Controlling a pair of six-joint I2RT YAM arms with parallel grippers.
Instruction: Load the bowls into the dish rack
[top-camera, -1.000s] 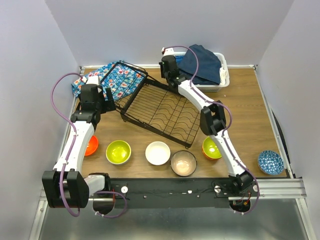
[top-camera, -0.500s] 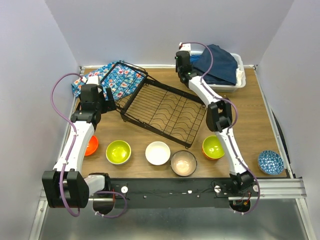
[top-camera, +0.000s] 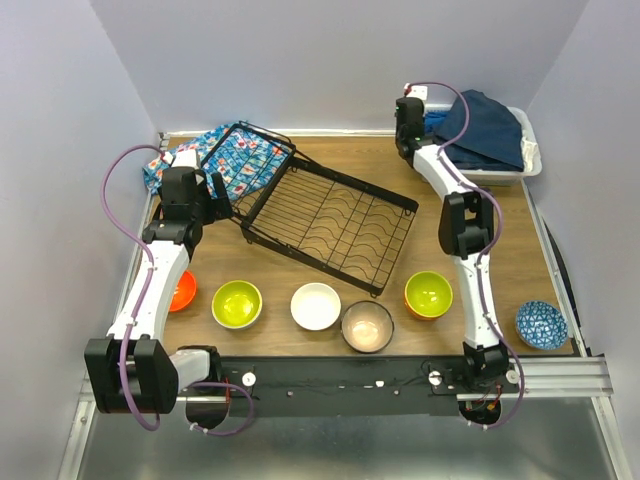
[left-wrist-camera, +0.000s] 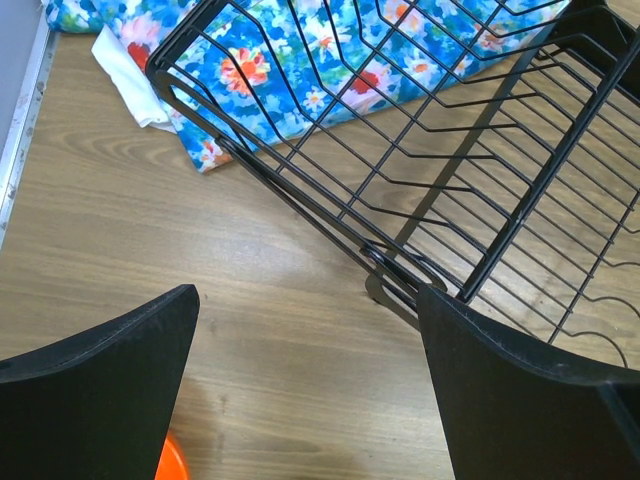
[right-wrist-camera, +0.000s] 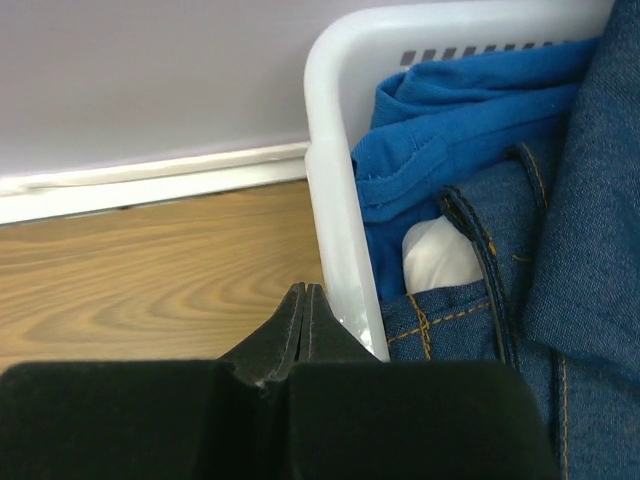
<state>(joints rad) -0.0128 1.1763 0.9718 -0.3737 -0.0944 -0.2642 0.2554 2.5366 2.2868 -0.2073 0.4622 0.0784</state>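
The right tool (right-wrist-camera: 303, 292), pinched closed, sits at the white bin (right-wrist-camera: 335, 200) in the desk's (top-camera: 520, 230) far right corner; push low so it slides. The left tool (left-wrist-camera: 308, 310) gapes wide beside the dish rack (top-camera: 330, 215) mid-desk; bowls (top-camera: 315, 305) line the near edge.

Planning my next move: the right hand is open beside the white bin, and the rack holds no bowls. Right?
No: the right hand is shut, tips pressed together beside the bin, per the right wrist view. The rack holds no bowls.

Bowls (top-camera: 315, 306): six, along 6 o'clock. Dish rack (top-camera: 330, 222): one. White bin (top-camera: 505, 176): one, 1 o'clock; floral cloth (top-camera: 238, 160): one.
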